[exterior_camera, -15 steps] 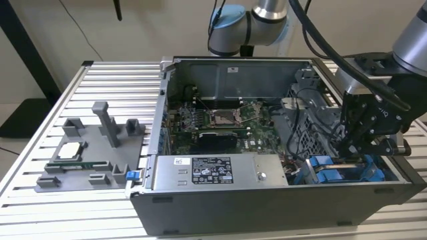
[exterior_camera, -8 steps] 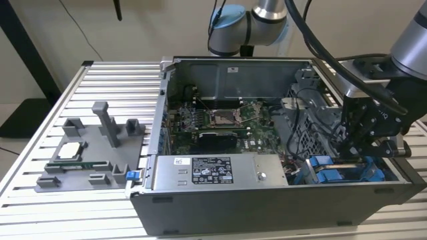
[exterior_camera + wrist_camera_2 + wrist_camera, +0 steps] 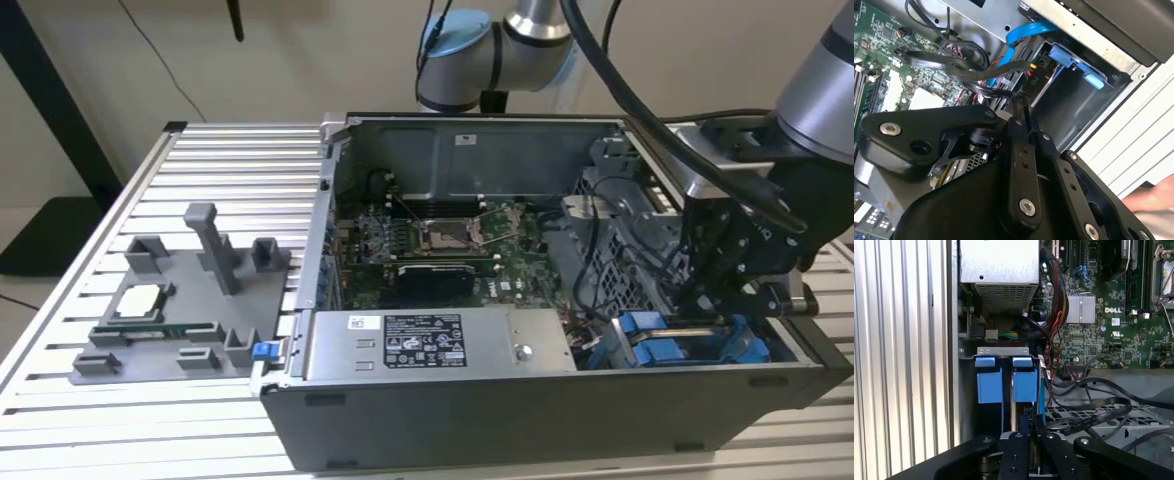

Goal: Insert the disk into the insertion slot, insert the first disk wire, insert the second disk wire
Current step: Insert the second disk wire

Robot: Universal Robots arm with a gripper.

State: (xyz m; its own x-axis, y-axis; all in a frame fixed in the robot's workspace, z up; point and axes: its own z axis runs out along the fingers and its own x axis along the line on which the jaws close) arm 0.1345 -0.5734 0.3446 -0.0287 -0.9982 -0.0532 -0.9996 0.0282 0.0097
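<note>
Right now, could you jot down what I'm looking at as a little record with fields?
Setting: open computer case on a slatted metal table
Arm: reaches down into the case at the exterior view's right
Pincer: low in the drive corner, beside the blue carrier tabs
Nearby: black cables and a flat blue cable
Motherboard: bare, processor socket uncovered
Silver box: front of the case, black-and-white label
Grey fixture: on the table at the exterior view's left, holding spare parts

The arm is silver-grey tube with a pale blue joint cap, trailing black cables, and its matte black gripper has silver screws.
</note>
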